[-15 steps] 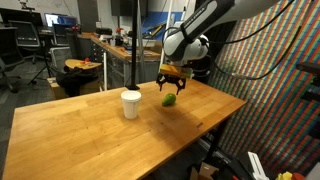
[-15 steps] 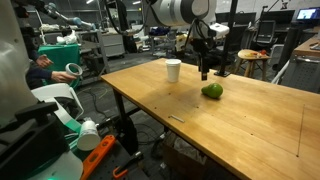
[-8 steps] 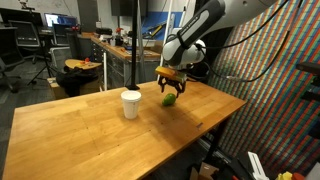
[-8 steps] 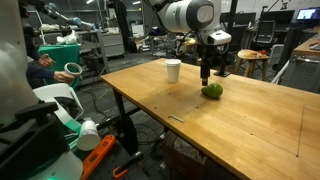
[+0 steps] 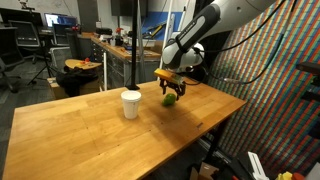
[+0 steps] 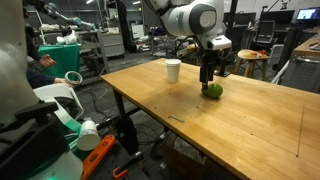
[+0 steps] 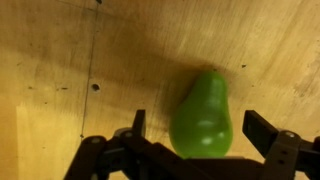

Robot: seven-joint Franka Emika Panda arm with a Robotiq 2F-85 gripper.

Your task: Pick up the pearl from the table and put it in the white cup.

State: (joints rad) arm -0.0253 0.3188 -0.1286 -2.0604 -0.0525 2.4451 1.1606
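Your gripper (image 7: pixel 200 128) is released, jaws spread on both sides of the small yellow-green pear-shaped fruit (image 7: pixel 203 105) on the wooden table (image 7: pixel 60 60), apart from the white paper cup (image 5: pixel 131 104).

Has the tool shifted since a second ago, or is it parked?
Yes. In an exterior view the tool has come down and slightly away from the white cup, and now straddles the pear.
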